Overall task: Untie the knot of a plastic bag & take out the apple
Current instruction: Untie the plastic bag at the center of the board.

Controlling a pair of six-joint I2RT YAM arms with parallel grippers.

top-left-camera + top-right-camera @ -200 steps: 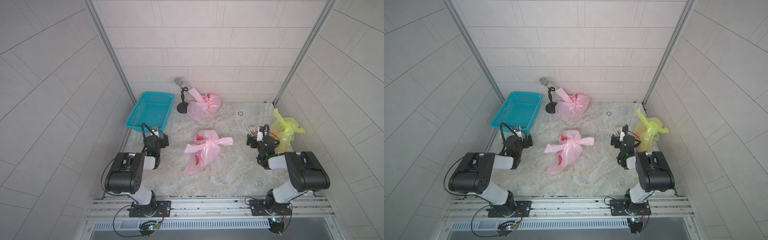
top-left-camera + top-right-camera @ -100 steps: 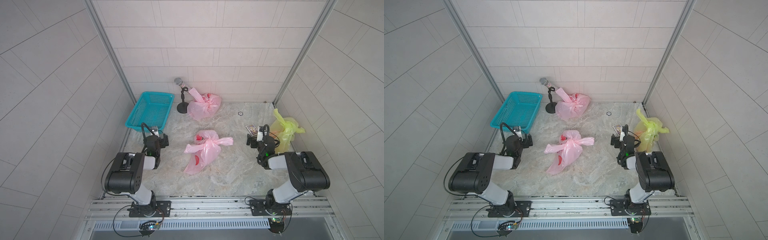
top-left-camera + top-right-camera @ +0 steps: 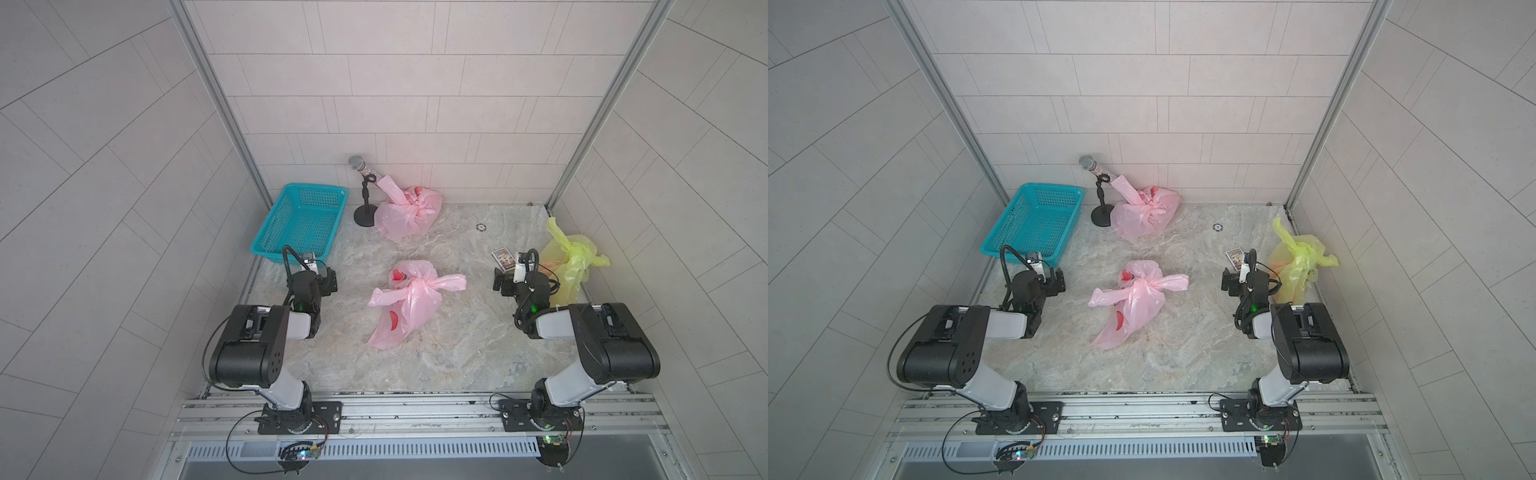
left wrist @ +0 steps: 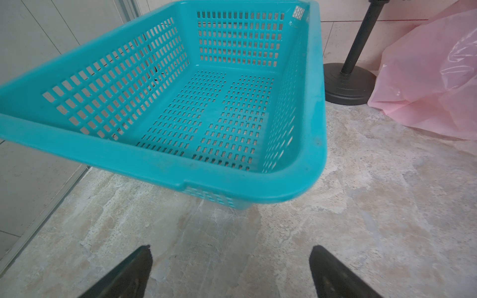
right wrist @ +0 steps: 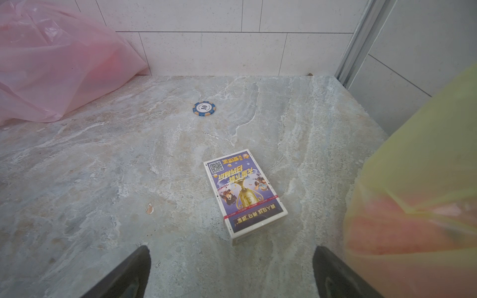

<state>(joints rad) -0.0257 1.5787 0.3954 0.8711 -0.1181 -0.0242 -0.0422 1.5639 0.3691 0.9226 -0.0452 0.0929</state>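
Note:
A knotted pink plastic bag (image 3: pixel 409 299) (image 3: pixel 1133 297) lies on its side in the middle of the marble table, its tied ears (image 3: pixel 446 283) pointing left and right. The apple is hidden; I cannot make it out through the plastic. My left gripper (image 3: pixel 327 280) (image 4: pixel 231 258) rests low on the table left of the bag, open and empty, facing a teal basket. My right gripper (image 3: pixel 500 282) (image 5: pixel 231 258) rests to the bag's right, open and empty, just short of a card box. Neither touches the bag.
The teal basket (image 3: pixel 299 224) (image 4: pixel 232 180) stands at the back left. A microphone on a stand (image 3: pixel 365 195) and a second pink bag (image 3: pixel 409 212) are behind. A yellow bag (image 3: pixel 575 262) (image 5: pixel 413 180), a card box (image 3: pixel 503 258) (image 5: pixel 244 193) and a poker chip (image 5: pixel 204 108) lie at the right.

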